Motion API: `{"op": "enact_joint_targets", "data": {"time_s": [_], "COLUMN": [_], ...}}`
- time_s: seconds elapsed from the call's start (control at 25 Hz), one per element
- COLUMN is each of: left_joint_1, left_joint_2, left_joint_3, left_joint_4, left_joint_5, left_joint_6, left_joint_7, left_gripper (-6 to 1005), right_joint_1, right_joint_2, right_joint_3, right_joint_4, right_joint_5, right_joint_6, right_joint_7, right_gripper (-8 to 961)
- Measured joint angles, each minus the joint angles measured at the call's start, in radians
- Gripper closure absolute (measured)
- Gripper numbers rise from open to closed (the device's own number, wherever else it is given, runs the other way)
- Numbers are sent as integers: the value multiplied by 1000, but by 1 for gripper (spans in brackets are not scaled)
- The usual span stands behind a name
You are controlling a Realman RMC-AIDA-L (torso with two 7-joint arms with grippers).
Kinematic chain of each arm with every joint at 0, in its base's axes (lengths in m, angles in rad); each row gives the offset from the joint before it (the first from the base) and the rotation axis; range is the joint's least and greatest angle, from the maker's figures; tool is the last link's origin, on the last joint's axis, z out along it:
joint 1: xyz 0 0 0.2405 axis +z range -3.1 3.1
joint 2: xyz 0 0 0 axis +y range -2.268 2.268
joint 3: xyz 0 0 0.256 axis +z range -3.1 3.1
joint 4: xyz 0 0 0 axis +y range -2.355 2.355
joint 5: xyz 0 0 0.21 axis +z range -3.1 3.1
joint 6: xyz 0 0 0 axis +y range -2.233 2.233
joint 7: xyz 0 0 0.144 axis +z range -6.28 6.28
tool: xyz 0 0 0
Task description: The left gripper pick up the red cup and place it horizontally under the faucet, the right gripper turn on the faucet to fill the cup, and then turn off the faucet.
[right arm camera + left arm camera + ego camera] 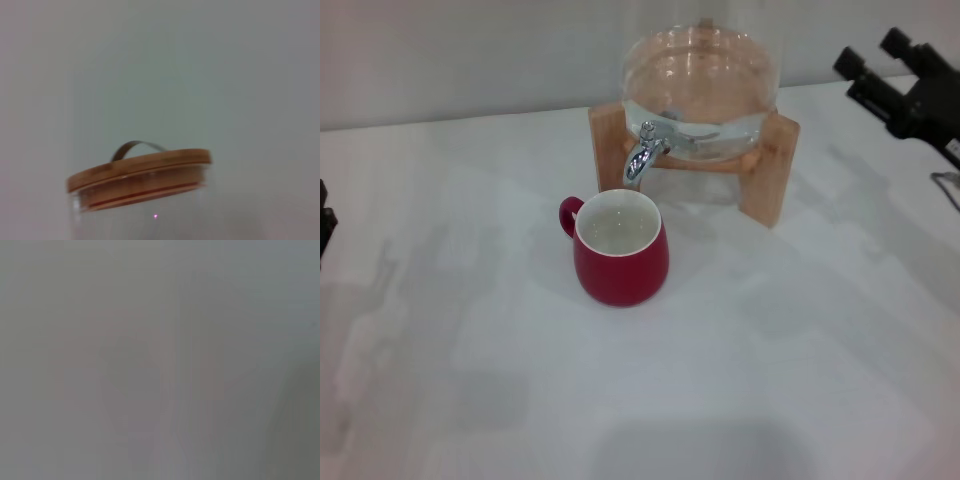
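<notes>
Red cup [620,250] standing upright on the white desk [740,370], directly beneath the faucet [642,152].
You are seeing the cup's handle pointing toward your left, with the faucet projecting from the glass jar [700,85] on its wooden stand [765,170]. Your right gripper [895,70] is hovering at the far right beside the jar, fingers parted, holding nothing. Your left gripper [324,225] is barely showing at the left edge; you cannot tell its state.

Glossy cup [621,262], chrome faucet [642,155], wood stand [772,170].
</notes>
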Motion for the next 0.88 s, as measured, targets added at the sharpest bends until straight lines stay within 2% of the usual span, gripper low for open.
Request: {"op": "enact_joint_targets", "data": {"time_s": [0.28,0.88], "left_joint_1": [-1,-21], "left_joint_2": [3,8], "left_joint_3": [0,-3], "left_joint_4": [0,-31], "left_joint_5": [-66,-220], "left_joint_6": [-1,-1], "left_joint_7": [2,3], "left_gripper": [172,158], "right_joint_1": [-15,-17], "right_joint_2": [13,17], "right_joint_3": [106,263], "right_joint_4": [18,77], "right_joint_5": [0,4], "right_joint_6": [3,-13], "right_joint_7": [-30,-96], "right_gripper": [113,101]}}
